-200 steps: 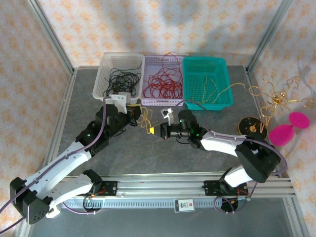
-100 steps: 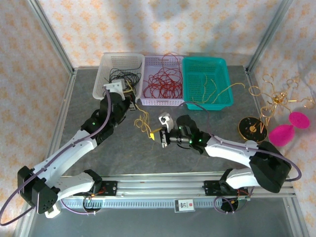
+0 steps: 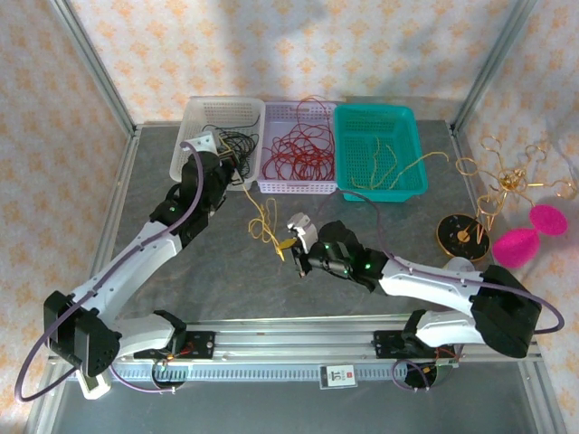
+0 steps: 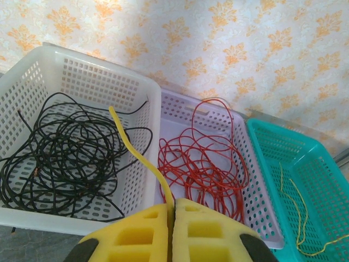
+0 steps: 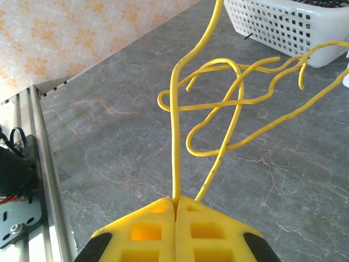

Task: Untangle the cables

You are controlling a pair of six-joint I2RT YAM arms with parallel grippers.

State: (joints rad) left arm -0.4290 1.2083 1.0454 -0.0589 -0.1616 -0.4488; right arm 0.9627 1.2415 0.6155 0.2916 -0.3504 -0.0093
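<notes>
One yellow cable (image 5: pixel 174 136) is being gripped at two places.
Left gripper (image 4: pixel 173 210) is pinching it at eleven o'clock, right gripper (image 5: pixel 175 203) at six, probably to pull loops apart.

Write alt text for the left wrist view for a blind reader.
The left end effector, its yellow fingers shut, pinches a yellow cable that rises in front of three baskets standing in a row. The white basket holds black cables, the lilac basket red cables, and the teal basket a few thin yellow strands.
</notes>
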